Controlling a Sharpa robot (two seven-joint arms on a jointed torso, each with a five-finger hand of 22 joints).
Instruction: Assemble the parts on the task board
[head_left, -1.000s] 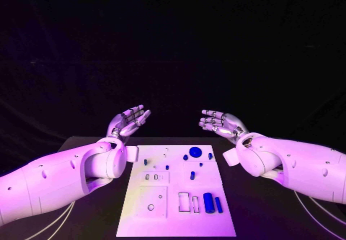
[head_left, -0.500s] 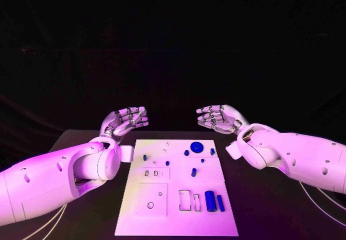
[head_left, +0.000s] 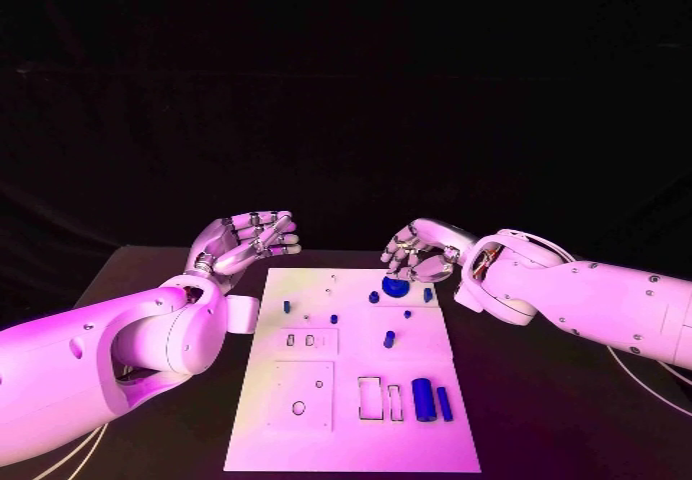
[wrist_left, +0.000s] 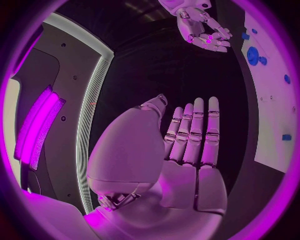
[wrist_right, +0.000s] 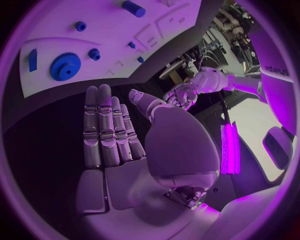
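Only one hand has come down since the earlier frames: the right hand (head_left: 420, 253), raised and apart from the board a second ago, now hovers over the board's far right corner, just above the big gear; the left hand (head_left: 242, 243) has kept about the same height and curled its fingers more, staying off the board's far left corner.

On the black table (head_left: 159, 275) lies the white board (head_left: 351, 440), running away from the robot, between the two arms. Neither hand touches it.

The left hand holds nothing; in its wrist view the fingers lie straight and side by side, while from above they look loosely bent, palm up. The right hand is also released, grasping nothing, its fingers straight together in its own wrist view (wrist_right: 106, 130) and bent downward from above.

The blue parts sit on the board. A large gear (head_left: 394, 287) lies at the far end, with a small gear (head_left: 374, 296) just beside it and a short block (head_left: 428, 294) at its other side. Two bars (head_left: 423, 398) stand side by side near the right edge at the near end, beside open rectangular slots. Small pegs (head_left: 388, 339) are scattered across the middle.
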